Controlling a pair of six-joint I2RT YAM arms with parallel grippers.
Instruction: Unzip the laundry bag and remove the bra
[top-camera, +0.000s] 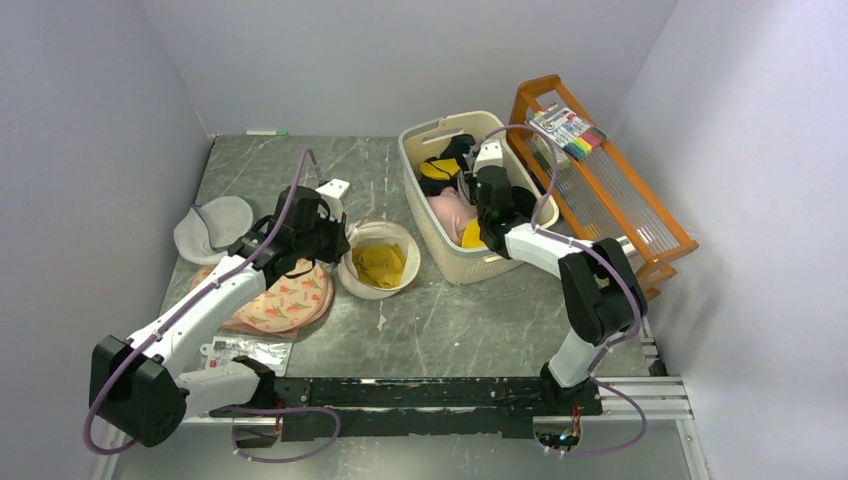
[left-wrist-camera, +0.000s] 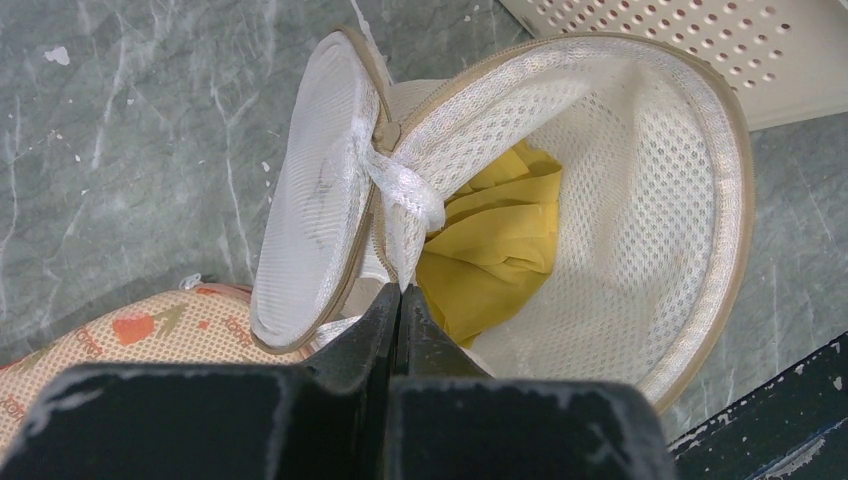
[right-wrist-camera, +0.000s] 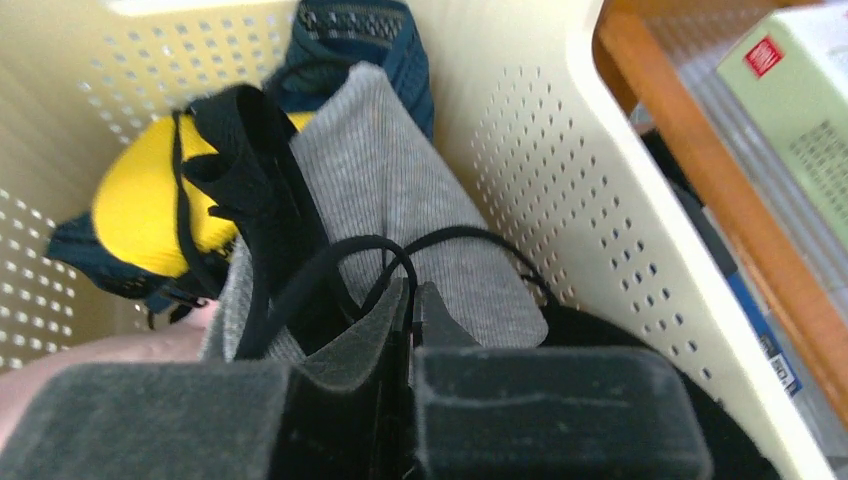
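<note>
Clenched tight at the bottom of its wrist view, the left claw (left-wrist-camera: 400, 293) pinches a white ribbon loop (left-wrist-camera: 408, 195) fixed at the rim of the laundry bag (left-wrist-camera: 660, 190). That bag sits unzipped on the desk (top-camera: 470, 320), its lid flap standing upright on the left and its mesh bowl gaping. A cloth (left-wrist-camera: 500, 240) lies crumpled inside the bowl, mustard yellow against the cream mesh. Just beside the bag on its near-left side is a pink bag (top-camera: 285, 300) printed with orange-red shapes. A grey bag (top-camera: 212, 228) lies farther left. Just right of the laundry bag stands a cream basket (top-camera: 428, 215) of clothes. The right claw (right-wrist-camera: 412, 295) is down inside it, fingers pressed together over grey ribbed cloth (right-wrist-camera: 400, 170). A thin black strap (right-wrist-camera: 330, 262) loops at its tips; whether the strap is caught between them I cannot tell.
</note>
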